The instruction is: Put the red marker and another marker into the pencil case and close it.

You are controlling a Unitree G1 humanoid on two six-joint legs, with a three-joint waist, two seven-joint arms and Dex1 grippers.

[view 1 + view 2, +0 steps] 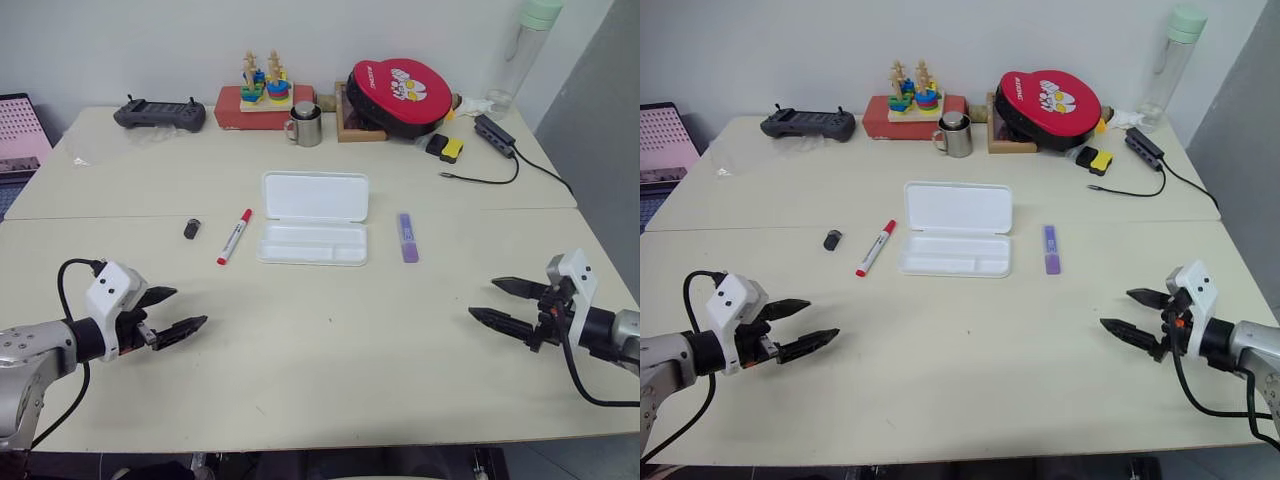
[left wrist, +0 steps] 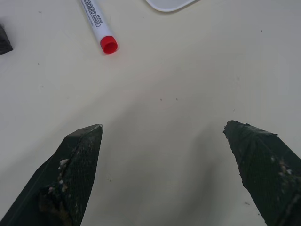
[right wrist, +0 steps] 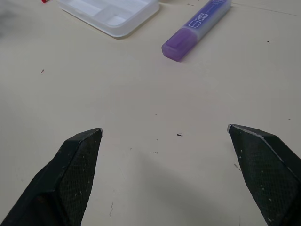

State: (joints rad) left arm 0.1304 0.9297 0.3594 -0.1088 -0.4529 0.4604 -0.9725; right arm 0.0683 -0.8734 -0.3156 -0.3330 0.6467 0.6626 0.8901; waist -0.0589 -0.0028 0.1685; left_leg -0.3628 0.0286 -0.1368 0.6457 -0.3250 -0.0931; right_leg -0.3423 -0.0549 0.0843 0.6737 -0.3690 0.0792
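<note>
The pale surface (image 1: 330, 360) carries everything, and at its middle the pencil case (image 1: 314, 231) lies open — lid folded flat away from the robot, its divided tray bare, both markers not yet inside. It looks like thin, stiff plastic, light enough to skate when nudged, so closing it probably calls for a push on the lid's far edge while the tray is steadied. The left pincer (image 1: 166, 312) and the right pincer (image 1: 510, 302) hover low over the near corners, each with its fingers spread wide and holding nothing, well apart from the case. The red marker (image 1: 235, 236) lies flat just beside the case on the robot's left, slanted, red cap away from the robot; it is slim, round and hard, likely to roll, so the white barrel near its middle seems the safest place to pinch across. The purple marker (image 1: 407, 237) lies on the case's right side, a little apart — shorter and thicker, smooth-sided, best taken across its width at mid-length. A small black cylinder (image 1: 192, 228) sits left of the red marker.
</note>
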